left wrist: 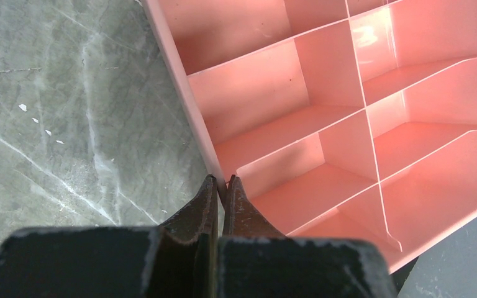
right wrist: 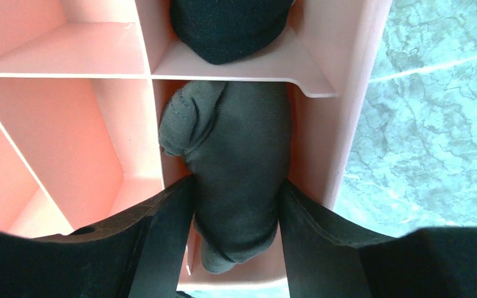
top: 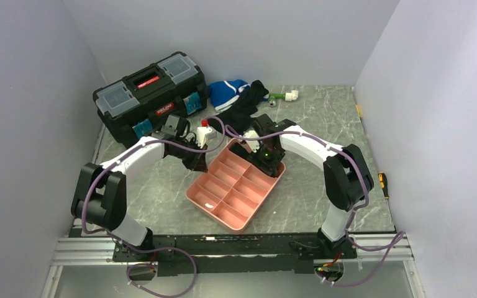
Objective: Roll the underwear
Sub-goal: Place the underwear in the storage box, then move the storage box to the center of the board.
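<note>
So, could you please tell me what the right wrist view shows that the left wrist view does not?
Only the right wrist view shows the rolled underwear in a tray compartment between the right gripper fingers, and a black garment in the next compartment. Only the left wrist view shows the left gripper shut on the tray's outer wall beside empty compartments. Both show the pink tray and the grey marbled table.

- A red label is showing on the black toolbox, beyond the left pincer; its white lettering is too small to read.
- Nothing else is bearing legible text.
</note>
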